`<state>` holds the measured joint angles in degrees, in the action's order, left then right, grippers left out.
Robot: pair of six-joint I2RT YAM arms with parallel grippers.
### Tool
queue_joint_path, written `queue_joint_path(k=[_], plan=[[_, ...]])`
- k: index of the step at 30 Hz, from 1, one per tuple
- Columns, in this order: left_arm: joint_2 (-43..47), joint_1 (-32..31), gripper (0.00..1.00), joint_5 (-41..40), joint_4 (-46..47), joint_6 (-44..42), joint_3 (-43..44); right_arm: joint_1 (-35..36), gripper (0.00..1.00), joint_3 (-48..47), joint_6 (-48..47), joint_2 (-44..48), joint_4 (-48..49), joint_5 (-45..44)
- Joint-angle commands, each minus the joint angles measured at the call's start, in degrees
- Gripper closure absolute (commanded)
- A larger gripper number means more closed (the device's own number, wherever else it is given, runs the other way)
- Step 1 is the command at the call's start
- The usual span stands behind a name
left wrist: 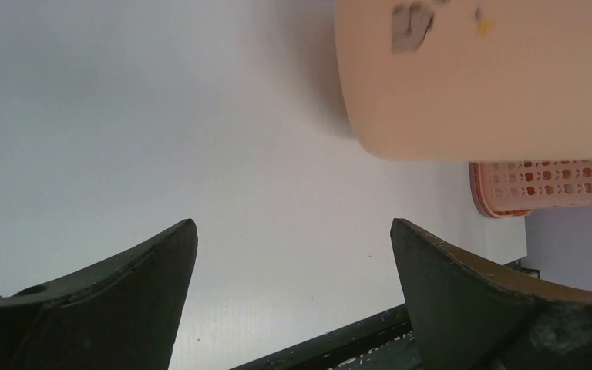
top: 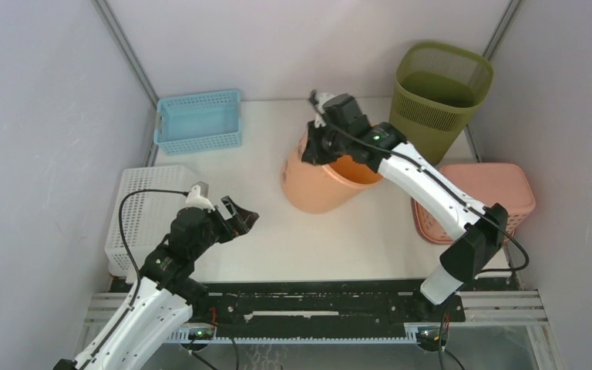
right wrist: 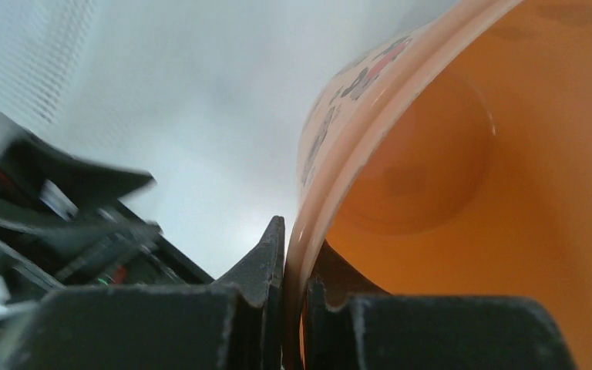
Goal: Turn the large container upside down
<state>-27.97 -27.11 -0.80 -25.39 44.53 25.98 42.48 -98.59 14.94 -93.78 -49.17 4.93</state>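
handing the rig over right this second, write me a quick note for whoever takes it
left claw: open, empty, hovering over the table, apart from the large container.
right claw: shut on the container's rim, one finger inside, one outside.
container: mid-table, tilted, mouth facing up and toward the right; not upside down yet.
done: rim grasped, container tipped partway.
left to do: carry the tip through until the mouth faces down, then release.
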Motion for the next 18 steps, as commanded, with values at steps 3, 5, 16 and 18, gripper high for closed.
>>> queue_joint_path(k=[3, 5, 16, 18], plan=[[3.37, -0.29, 0.00, 0.51, 0.16, -0.25, 0.20, -10.00, 1.00, 9.80, 20.89, 7.84, 34.41, 10.72], [4.29, -0.28, 0.00, 0.00, -0.61, -0.03, 0.21, -12.74, 1.00, 16.35, 28.59, 8.55, 45.45, 12.00], [7.04, -0.26, 0.00, -0.48, -2.98, 0.38, -0.08, -14.87, 1.00, 35.13, 60.02, -6.12, 97.52, 7.16], [7.47, -0.26, 0.00, -0.70, -3.52, 0.23, 0.19, -14.71, 1.00, 36.17, 62.21, -8.35, 101.67, 5.57]])
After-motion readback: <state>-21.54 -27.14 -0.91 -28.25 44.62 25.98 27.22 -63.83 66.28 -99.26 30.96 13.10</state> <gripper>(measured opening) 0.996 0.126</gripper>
